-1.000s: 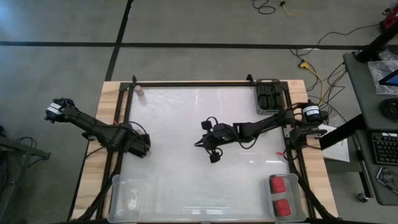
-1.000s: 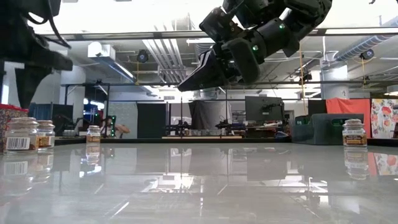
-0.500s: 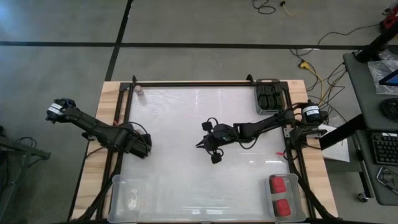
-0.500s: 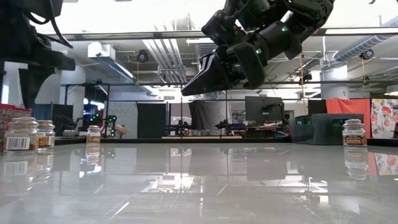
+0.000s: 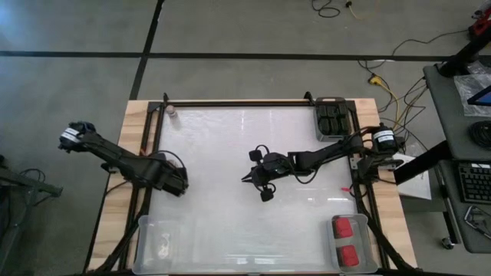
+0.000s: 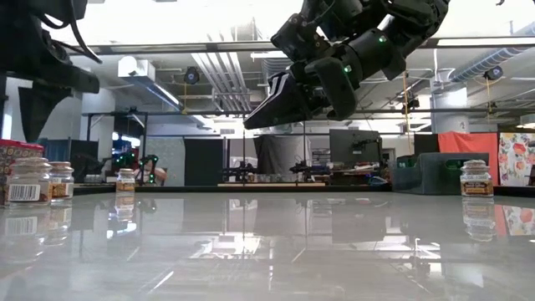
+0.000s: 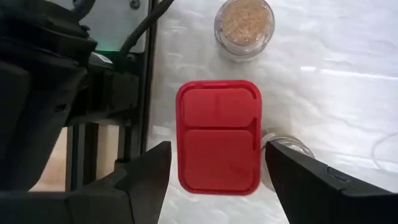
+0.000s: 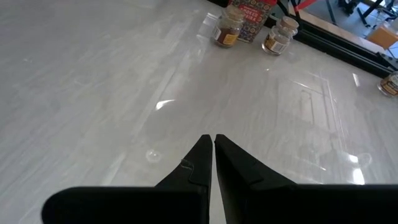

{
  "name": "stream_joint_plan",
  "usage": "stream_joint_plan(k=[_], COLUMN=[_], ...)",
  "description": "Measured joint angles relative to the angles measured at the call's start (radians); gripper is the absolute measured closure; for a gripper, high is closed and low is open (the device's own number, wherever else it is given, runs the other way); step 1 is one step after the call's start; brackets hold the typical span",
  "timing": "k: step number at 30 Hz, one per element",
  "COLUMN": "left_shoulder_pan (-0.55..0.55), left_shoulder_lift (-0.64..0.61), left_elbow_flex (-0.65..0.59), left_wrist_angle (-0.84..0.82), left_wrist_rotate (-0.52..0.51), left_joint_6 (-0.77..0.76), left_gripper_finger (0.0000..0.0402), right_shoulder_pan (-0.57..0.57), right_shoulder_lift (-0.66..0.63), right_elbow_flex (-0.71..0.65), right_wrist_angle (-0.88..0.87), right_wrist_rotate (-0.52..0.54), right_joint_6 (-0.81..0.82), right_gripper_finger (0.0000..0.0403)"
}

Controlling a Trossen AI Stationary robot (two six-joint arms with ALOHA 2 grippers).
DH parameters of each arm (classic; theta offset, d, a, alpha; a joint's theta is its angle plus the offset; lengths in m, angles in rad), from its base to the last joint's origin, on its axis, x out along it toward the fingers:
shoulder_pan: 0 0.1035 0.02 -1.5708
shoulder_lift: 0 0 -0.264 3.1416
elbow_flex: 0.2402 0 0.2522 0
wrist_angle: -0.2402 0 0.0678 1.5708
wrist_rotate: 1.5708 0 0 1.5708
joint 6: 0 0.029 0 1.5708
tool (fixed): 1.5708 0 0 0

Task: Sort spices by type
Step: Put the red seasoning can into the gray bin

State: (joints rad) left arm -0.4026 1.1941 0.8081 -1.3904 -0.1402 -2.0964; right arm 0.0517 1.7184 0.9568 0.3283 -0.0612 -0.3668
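In the left wrist view a red-topped blocky spice jar (image 7: 219, 137) stands on the white table. My left gripper (image 7: 216, 152) hangs over it, pointing down and open, with one finger on each side and a thin gap at both. A round jar with a tan cork lid stands beyond it. Another round jar (image 7: 289, 146) is half hidden behind one finger. The high view shows this gripper (image 5: 178, 184) at the table's left edge. My right gripper (image 5: 247, 178) hovers shut above the table's middle, pointing left and slightly down, holding nothing (image 8: 212, 146).
A clear bin (image 5: 332, 119) at the far right holds black jars. A bin (image 5: 349, 239) at the near right holds red-topped jars. A clear bin (image 5: 163, 244) sits at the near left. One jar (image 5: 173, 112) stands at the far left corner. A black frame rail (image 7: 146, 93) runs beside the left gripper.
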Motion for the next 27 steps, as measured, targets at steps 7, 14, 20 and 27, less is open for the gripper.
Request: stream_joint_plan(k=[7, 14, 20, 27], left_shoulder_pan=[0.0, 0.0, 0.0, 0.0], left_shoulder_lift=[0.009, 0.005, 0.004, 0.004], left_elbow_flex=[-0.035, -0.038, -0.038, 0.021], left_wrist_angle=[0.043, 0.045, 0.054, -0.038], left_wrist_rotate=[0.011, 0.006, -0.029, -0.033], left_joint_6=[0.001, 0.015, 0.017, 0.033], left_gripper_finger=[0.0157, 0.0147, 0.0129, 0.0114], right_shoulder_pan=[0.0, 0.0, 0.0, 0.0], right_shoulder_lift=[0.0, 0.0, 0.0, 0.0], right_elbow_flex=[-0.002, -0.002, -0.002, -0.003], right_wrist_angle=[0.0, 0.0, 0.001, 0.002], right_wrist_rotate=[0.0, 0.0, 0.0, 0.0], right_joint_6=[0.0, -0.001, -0.001, -0.004], right_gripper_finger=[0.039, 0.039, 0.039, 0.039])
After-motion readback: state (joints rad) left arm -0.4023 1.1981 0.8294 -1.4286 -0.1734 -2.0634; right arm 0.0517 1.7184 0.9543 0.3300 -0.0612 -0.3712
